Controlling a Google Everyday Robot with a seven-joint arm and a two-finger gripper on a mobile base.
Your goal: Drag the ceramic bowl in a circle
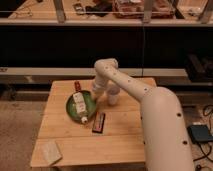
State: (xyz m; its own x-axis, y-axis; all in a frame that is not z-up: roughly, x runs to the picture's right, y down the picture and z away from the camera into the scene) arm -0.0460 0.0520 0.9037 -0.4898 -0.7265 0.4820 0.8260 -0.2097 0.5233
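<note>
The ceramic bowl (71,111) is a shallow, glossy green dish on the left-middle of the wooden table (120,142). A white bottle (79,104) lies in it, its cap pointing toward the front. My gripper (96,93) reaches down from the white arm (135,92) and sits at the bowl's back right rim, touching or just over it. The gripper's tip is hidden against the rim.
A small red-topped item (77,85) stands just behind the bowl. A dark flat bar (99,123) lies to the bowl's front right. A pale packet (51,151) lies at the front left corner. A white cup-like shape (113,97) stands right of the gripper.
</note>
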